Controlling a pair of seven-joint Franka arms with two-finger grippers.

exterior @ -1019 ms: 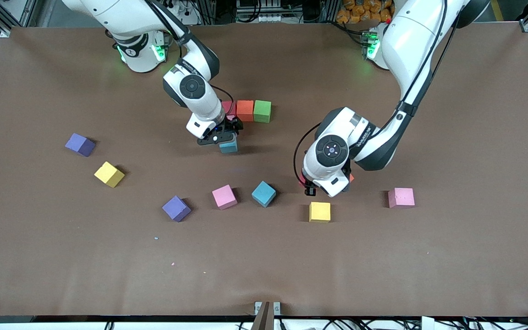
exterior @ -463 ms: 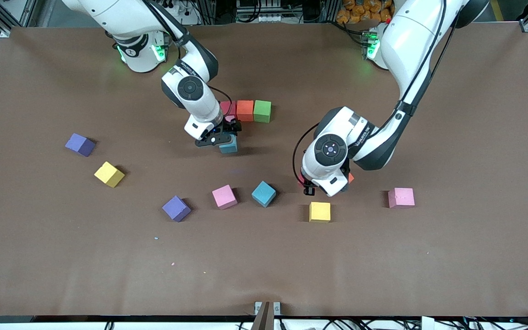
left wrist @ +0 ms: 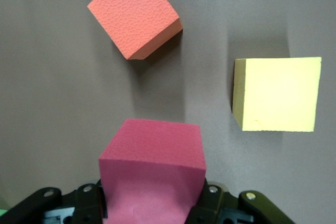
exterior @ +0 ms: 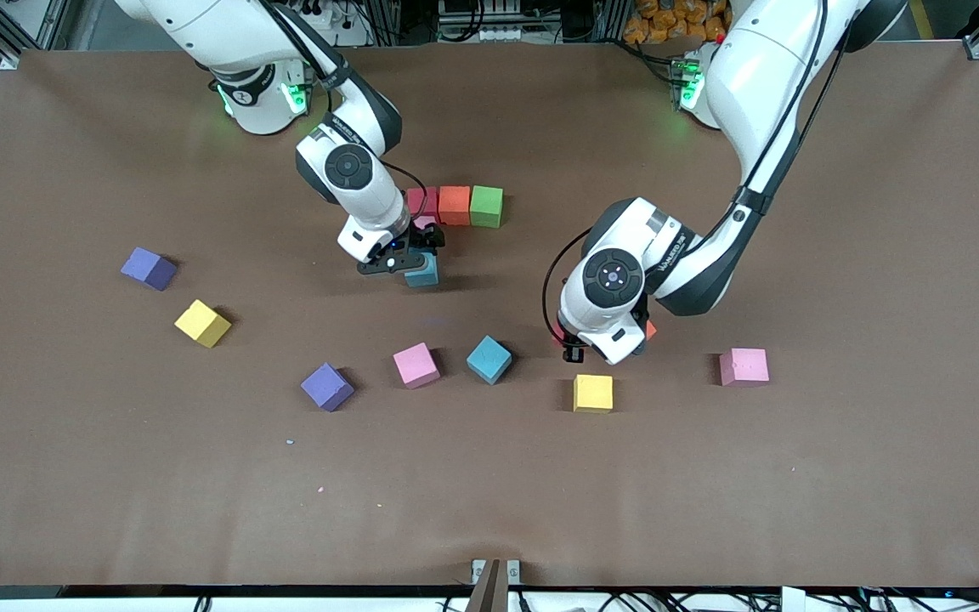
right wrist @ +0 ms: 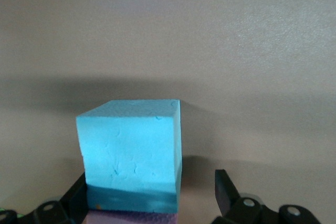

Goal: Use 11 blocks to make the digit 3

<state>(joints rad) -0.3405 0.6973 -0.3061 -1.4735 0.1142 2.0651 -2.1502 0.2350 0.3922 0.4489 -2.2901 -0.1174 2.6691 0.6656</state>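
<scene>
1. Left gripper point(exterior: 574, 347) is clamped on a crimson foam cube point(left wrist: 152, 171), held over the table point(exterior: 838, 467) between an orange foam cube point(left wrist: 134, 14) and a yellow foam cube point(exterior: 593, 393).
2. Right gripper point(exterior: 411, 259) is spread wide and astride a blue foam cube point(exterior: 423, 272), gripping nothing.
3. The started digit 3, a red-orange-green row point(exterior: 454, 204), lies farther from the front camera than the held cube and toward the right arm's end. The right gripper occupies that zone.
4. Count, 14 blocks: 2 red, 2 orange, 1 green, 2 blue, 2 purple, 2 yellow, and probably 3 pink, 1 being half hidden.

Scattered coloured blocks point(exterior: 415, 365); red, orange, green ones rowed.
</scene>
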